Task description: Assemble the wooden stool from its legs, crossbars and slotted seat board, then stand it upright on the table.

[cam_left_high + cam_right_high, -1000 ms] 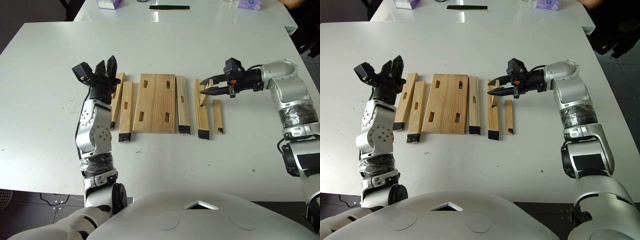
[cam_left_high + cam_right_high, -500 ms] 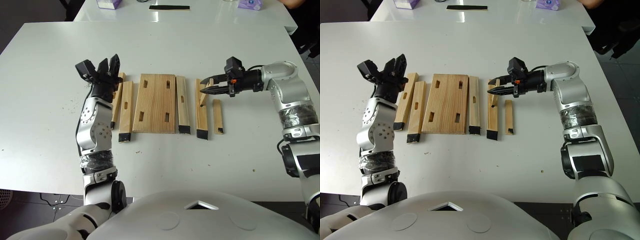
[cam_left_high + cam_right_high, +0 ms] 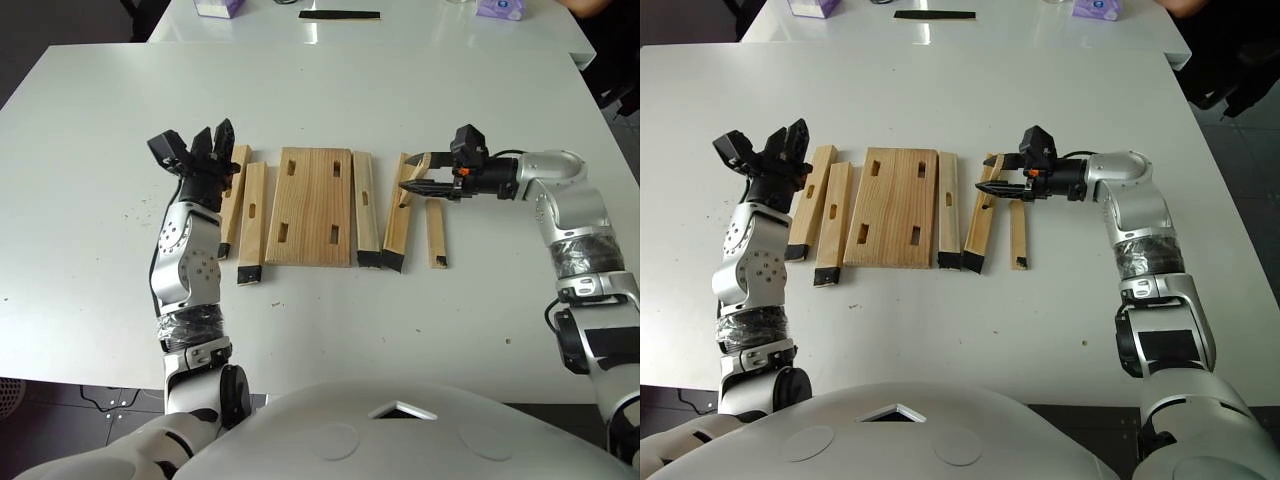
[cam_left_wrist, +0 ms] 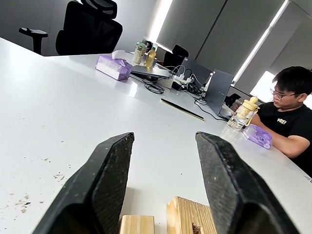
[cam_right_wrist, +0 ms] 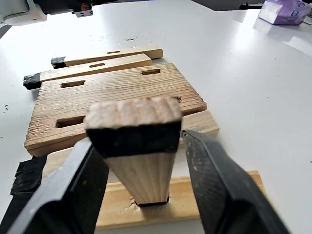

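tilted now, the long pale wooden leg with black foot [image 3: 398, 225]; right gripper [image 3: 408, 185] releases its short wooden crossbar [image 5: 139, 161], centre-right; left gripper [image 3: 192, 140] gapes.

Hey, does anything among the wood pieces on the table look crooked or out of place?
Yes. One leg right of the board lies slanted while the rest lie parallel. Its black end nearly meets the neighbouring leg. The right claw releases a short piece standing in its slot.
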